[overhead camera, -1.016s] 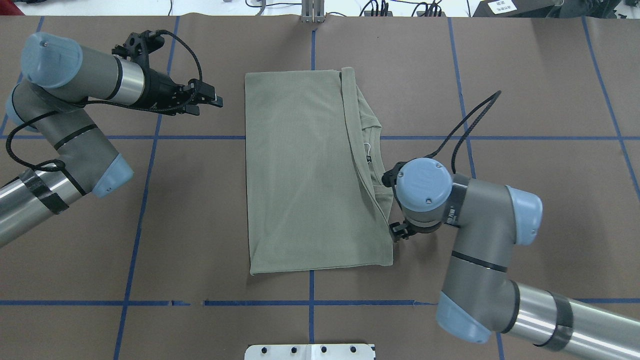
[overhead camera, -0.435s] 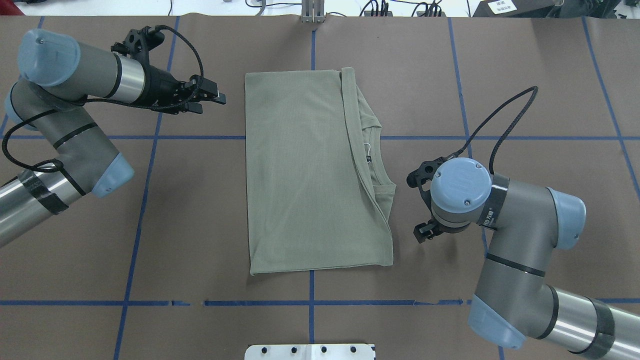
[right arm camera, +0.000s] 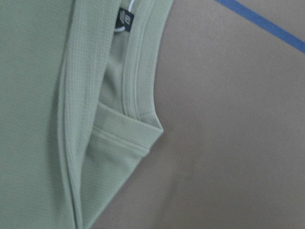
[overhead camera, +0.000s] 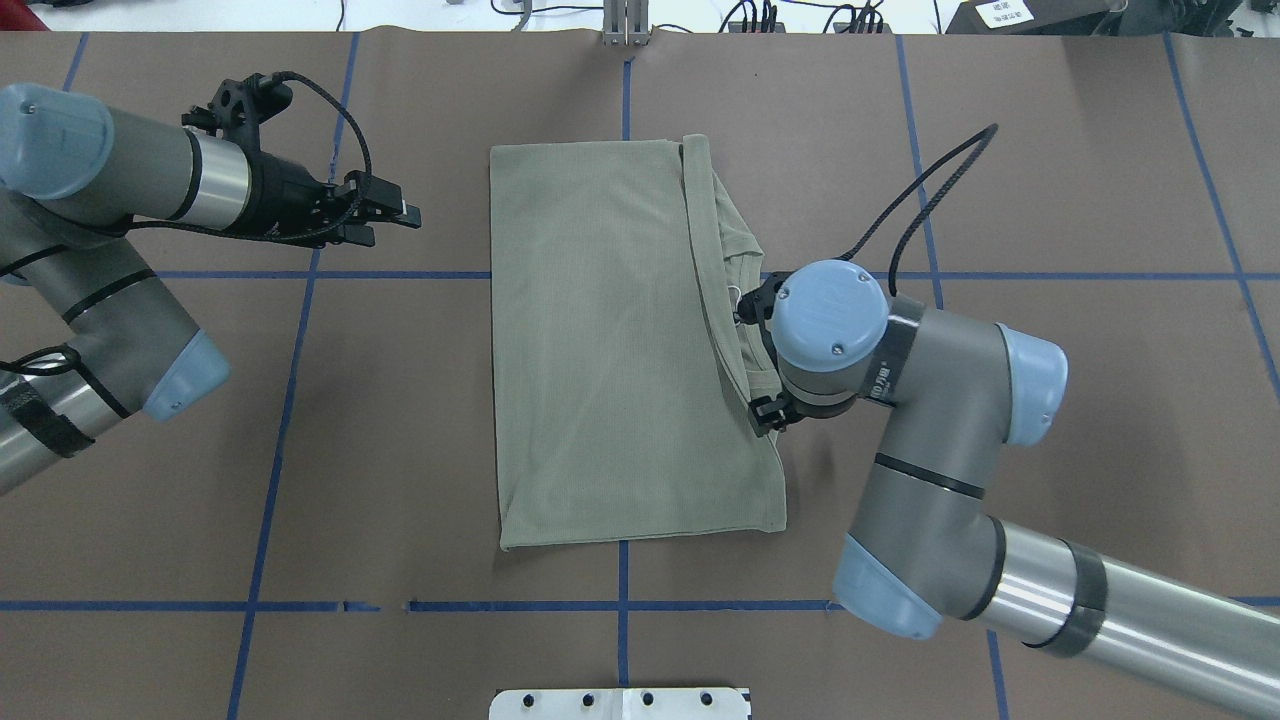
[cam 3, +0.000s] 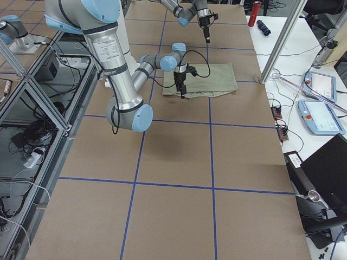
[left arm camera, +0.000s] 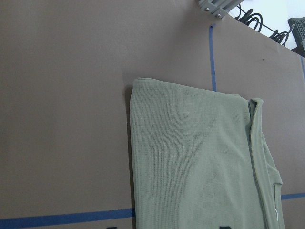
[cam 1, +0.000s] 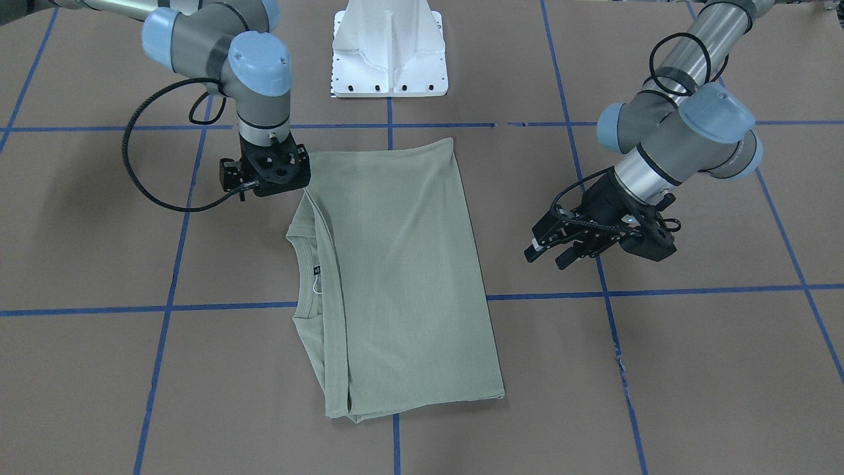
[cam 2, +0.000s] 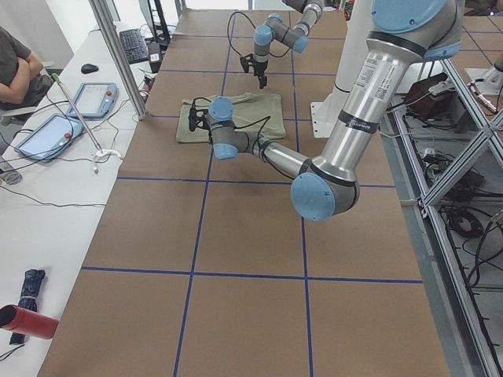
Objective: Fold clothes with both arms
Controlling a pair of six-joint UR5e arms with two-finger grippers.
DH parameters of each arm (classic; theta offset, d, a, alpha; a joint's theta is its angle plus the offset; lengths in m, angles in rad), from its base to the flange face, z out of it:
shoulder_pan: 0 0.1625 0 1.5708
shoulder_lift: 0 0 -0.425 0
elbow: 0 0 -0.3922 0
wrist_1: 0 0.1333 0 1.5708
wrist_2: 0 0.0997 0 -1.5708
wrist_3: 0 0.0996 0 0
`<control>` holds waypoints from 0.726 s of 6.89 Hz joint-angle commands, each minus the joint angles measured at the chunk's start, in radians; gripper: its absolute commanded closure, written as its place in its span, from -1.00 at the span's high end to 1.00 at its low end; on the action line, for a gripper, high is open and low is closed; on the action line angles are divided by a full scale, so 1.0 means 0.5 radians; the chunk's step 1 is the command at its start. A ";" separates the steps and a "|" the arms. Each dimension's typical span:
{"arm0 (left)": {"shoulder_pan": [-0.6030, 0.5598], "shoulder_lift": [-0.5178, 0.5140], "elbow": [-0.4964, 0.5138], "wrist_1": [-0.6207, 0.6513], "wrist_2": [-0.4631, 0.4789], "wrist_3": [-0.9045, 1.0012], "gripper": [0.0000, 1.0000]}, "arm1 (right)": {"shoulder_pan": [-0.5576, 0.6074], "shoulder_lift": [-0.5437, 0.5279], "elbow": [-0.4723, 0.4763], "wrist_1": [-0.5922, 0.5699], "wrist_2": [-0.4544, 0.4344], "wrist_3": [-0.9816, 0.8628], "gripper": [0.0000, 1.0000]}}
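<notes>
One sage-green long-sleeved shirt (overhead camera: 600,350) lies flat at the middle of the brown surface (overhead camera: 1080,150), folded into a long rectangle. Its round collar (right arm camera: 140,71) and black neck label (right arm camera: 126,19) peek out from under the folded layer along the edge on the robot's right side. The right arm (overhead camera: 930,400) bends in over that edge, and its right end effector (cam 1: 270,185) points straight down at the collar side of the shirt, near the corner closest to the white pedestal base (cam 1: 389,53). Its fingers are apart, but I cannot tell whether they touch the cloth. The left arm (overhead camera: 110,190) reaches in from the other side, and the left end effector (cam 1: 547,254) hangs over bare surface, well apart from the shirt's plain folded edge, aimed towards it with fingers apart and nothing between them
</notes>
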 commanded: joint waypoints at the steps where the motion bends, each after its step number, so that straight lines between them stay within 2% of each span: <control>1: 0.001 0.053 -0.035 -0.002 0.006 0.001 0.55 | 0.014 0.167 -0.172 0.011 -0.007 0.064 1.00; 3: 0.004 0.072 -0.035 0.001 0.012 -0.002 0.59 | 0.014 0.244 -0.447 0.292 -0.010 0.113 1.00; 5: 0.004 0.078 -0.035 0.001 0.012 0.001 0.59 | 0.027 0.256 -0.521 0.309 -0.007 0.113 1.00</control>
